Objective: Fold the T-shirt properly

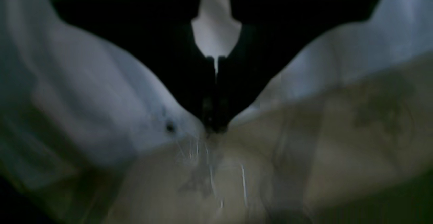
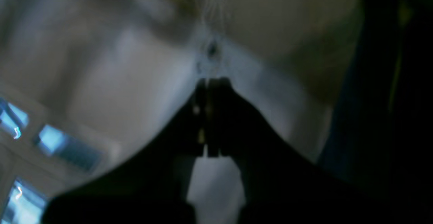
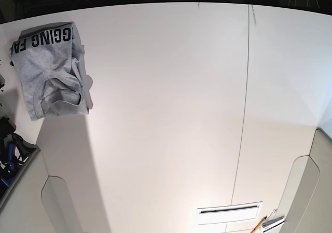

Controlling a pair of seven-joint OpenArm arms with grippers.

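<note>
**A:** Claws first — how do they stand?

**B:** Left claw (image 1: 215, 122) has its dark fingers pressed together, only a hairline slit between them, tips at a pale blurred surface. Whether any cloth is pinched there, I cannot tell. Right claw (image 2: 211, 82) looks the same: fingers drawn tight together, tips toward a pale, smeared surface. Both wrist views are too blurred to name what lies under them.

**A:** And the T-shirt?

**B:** T-shirt (image 3: 49, 69) lies in the base view at about ten o'clock, on the white counter (image 3: 171, 113), near its far left corner. It is folded into a compact block, well apart from anything else. Neither arm shows in that view.

**A:** Which way does it run?

**B:** Long axis goes roughly from twelve to six, tilted a little. Black block letters (image 3: 41, 38) cross the twelve o'clock end, reading upside down from here. A folded sleeve or hem sits toward five o'clock of the bundle.
</note>
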